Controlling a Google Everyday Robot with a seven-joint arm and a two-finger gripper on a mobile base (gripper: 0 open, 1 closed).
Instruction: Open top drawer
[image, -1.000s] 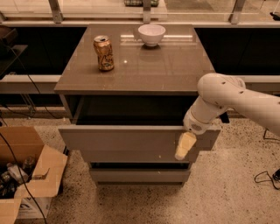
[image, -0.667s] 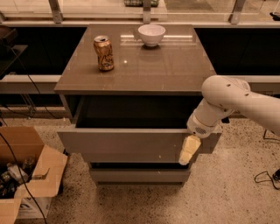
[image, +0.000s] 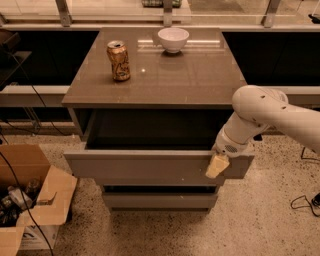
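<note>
Containers first. The top drawer (image: 150, 167) is open; we see its inside as a dark cavity under the cabinet top (image: 190, 75) and can't make out any contents. 1 white bowl (image: 173, 39) sits at the back edge of the cabinet top, near the middle; from this angle we can't tell what's in it. 1 gold can (image: 118, 61) stands upright on the left, well apart from the bowl. On the floor at left, a cardboard box (image: 55, 195) has its flaps open, with dark clutter and cables inside; we can't identify individual items.

Drawer pose: its long axis runs left to right across the view, level. The flat front faces the camera and stands well forward of the cabinet's front edge. Below it, 1 shorter drawer front (image: 160, 201) sits further back and looks closed.

The gripper (image: 217, 166) is at the right end of the top drawer's front, touching its upper edge, with a yellowish tip lying against the face. We can't tell whether it's wide, narrow, or clamped on the front. The white arm (image: 265, 112) comes in from the right.
</note>
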